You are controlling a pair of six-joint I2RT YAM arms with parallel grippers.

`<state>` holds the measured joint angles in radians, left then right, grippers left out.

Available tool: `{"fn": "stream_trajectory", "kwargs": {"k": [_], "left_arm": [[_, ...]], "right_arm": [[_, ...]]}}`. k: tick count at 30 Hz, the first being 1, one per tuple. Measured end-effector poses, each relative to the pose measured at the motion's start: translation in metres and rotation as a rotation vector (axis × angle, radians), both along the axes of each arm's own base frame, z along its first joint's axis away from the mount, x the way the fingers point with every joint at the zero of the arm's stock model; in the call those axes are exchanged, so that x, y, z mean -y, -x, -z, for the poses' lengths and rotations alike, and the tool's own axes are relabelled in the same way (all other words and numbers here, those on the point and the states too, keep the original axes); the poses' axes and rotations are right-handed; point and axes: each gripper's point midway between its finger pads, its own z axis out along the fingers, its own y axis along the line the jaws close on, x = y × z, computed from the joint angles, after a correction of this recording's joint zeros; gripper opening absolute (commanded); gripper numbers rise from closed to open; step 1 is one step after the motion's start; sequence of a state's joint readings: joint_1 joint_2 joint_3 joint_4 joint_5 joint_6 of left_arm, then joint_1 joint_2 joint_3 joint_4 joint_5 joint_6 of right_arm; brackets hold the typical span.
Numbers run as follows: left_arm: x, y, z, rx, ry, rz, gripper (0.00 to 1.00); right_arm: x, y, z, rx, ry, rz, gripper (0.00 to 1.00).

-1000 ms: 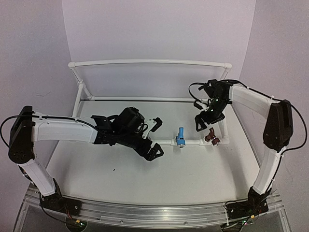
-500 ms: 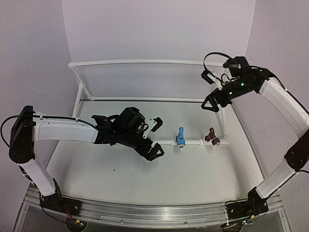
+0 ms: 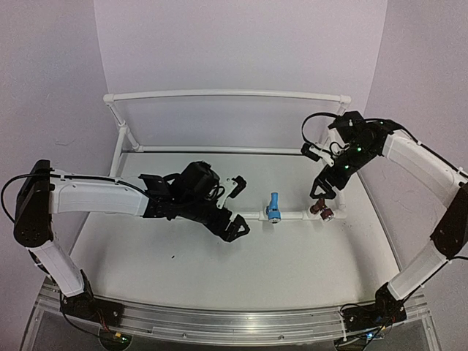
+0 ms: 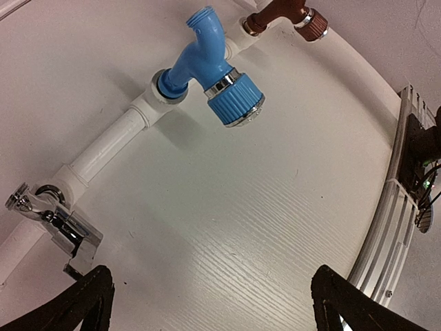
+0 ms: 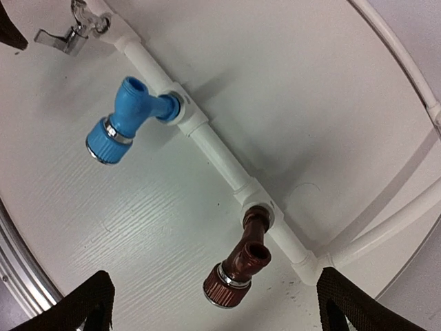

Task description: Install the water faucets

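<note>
Both my claws are released, fingers spread wide, nothing between them. My left claw [image 3: 238, 208] hangs near the middle of the white pipe [image 3: 295, 214], close to the grey metal faucet [image 4: 63, 229] which sits in the pipe there. The light blue faucet [image 3: 273, 207] is seated right of the middle of this pipe, the red-brown faucet [image 3: 320, 209] at its right end. My right claw [image 3: 321, 186] hovers above that right end, apart from it. The pipe lies on the bench [image 3: 256, 274]

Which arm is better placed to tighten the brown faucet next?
Probably the right arm: its open jaws hang over the brown faucet, while the left arm holds its open jaws by the grey faucet.
</note>
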<state>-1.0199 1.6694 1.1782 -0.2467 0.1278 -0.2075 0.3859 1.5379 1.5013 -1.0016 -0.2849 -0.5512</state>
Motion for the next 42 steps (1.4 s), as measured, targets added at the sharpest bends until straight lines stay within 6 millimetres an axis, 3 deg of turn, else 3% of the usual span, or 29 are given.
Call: {"fn": "stream_trajectory", "kwargs": {"k": [6,14,20,23,32,42], "left_arm": [[0.003,-0.001,-0.006,0.011,0.021,0.001,1.00],[0.004,0.001,-0.006,0.003,0.029,0.013,1.00],[0.005,0.003,-0.007,-0.003,0.032,0.022,1.00],[0.005,0.003,-0.007,-0.004,0.032,0.024,1.00],[0.005,0.004,-0.007,-0.007,0.035,0.029,1.00],[0.006,0.005,-0.007,-0.010,0.037,0.034,1.00]], "right_arm": [[0.022,0.001,0.009,0.033,0.149,-0.062,0.96],[0.039,0.020,-0.014,0.193,0.322,-0.399,0.98],[0.065,0.059,0.006,0.297,0.525,-0.751,0.98],[0.068,0.064,0.011,0.352,0.592,-0.895,0.98],[0.049,0.038,0.030,0.392,0.607,-1.044,0.98],[0.030,0.017,0.060,0.304,0.558,-1.030,0.98]]}}
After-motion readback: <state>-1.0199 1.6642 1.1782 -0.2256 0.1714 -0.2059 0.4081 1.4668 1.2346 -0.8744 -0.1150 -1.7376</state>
